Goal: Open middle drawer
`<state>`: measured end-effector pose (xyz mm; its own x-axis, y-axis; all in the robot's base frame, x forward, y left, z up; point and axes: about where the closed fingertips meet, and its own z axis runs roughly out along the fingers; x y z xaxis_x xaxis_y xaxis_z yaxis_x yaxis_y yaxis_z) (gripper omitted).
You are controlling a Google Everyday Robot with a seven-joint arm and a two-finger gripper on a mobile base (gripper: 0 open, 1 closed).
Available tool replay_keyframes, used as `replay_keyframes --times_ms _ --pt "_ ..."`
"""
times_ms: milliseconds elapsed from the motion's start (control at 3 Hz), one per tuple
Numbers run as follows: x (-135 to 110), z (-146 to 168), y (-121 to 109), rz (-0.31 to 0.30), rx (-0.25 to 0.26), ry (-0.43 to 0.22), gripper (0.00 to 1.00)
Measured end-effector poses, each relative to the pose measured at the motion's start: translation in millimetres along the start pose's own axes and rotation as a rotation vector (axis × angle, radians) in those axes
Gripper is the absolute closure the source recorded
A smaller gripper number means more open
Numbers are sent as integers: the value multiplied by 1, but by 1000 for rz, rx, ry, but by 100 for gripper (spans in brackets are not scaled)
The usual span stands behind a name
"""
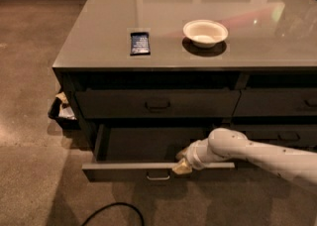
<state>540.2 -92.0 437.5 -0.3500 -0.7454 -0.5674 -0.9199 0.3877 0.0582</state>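
The middle drawer (124, 169), dark charcoal with a small loop handle (158, 176) at its centre, stands pulled out partway from the counter, and its inside looks dark grey. My gripper (182, 166), on a white arm (257, 155) coming from the right, rests at the top edge of the drawer's front, just right of the handle. The closed drawer (114, 103) above it has a like handle. What lies under the open drawer is hidden.
On the grey countertop (99, 46) lie a dark blue packet (139, 43) and a white bowl (205, 32). More closed drawers (277, 102) are at the right. A bin with trash (62, 111) stands at the counter's left. A black cable (114, 212) lies on the floor.
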Motion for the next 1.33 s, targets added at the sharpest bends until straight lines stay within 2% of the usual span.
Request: replay_keyframes --times_ms 667,1000,1333 --pt "20 -20 43 -16 -51 113 11" --pt "27 -27 57 -22 -68 149 0" --pt "32 -33 66 -22 -76 174 0"
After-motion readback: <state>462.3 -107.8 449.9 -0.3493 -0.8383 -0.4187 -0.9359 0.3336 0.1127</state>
